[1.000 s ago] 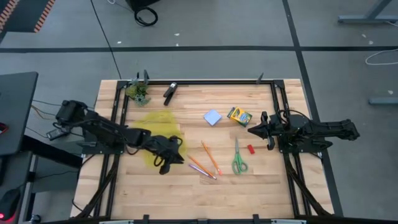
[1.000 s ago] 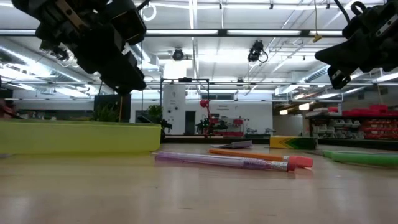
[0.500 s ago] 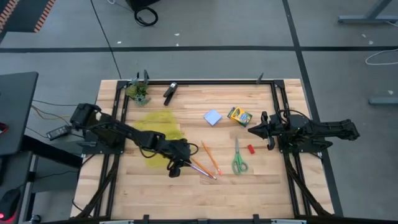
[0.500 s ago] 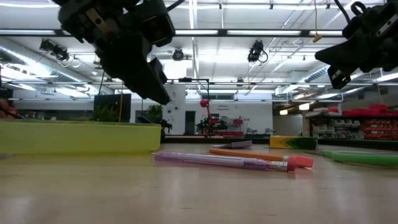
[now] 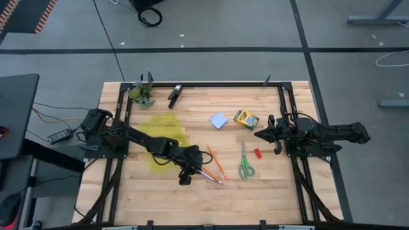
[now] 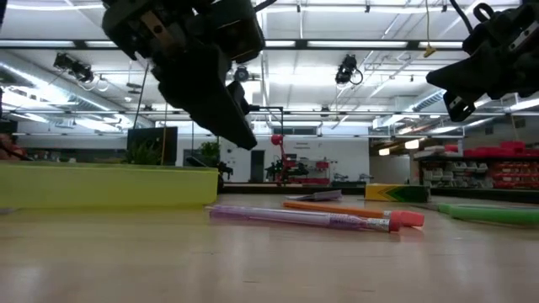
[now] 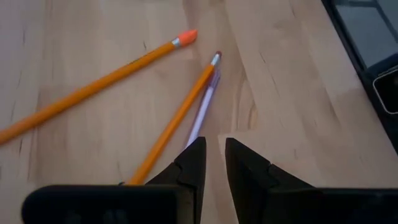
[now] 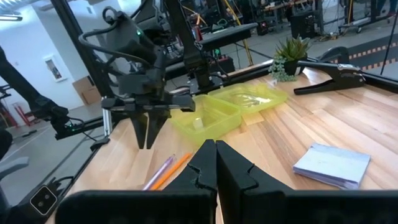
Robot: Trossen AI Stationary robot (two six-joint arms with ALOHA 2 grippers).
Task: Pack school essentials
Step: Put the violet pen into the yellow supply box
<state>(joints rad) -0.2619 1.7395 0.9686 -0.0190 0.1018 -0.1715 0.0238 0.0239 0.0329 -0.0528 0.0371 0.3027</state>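
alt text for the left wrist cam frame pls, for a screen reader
The left tool, its two dark fingers slightly apart, hovers over a wooden table just above a pinkish pen. An orange pencil lies right beside the pen, and a second orange pencil with an orange eraser end lies at an angle further off.

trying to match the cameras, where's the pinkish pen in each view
High view: pinkish pen, low centre, at the left tool.
Low view: lying across the foreground.
Left wrist view: just ahead of the fingertips.
Right wrist view: beside the orange pencil.
Shared landmark: orange pencil alongside it.
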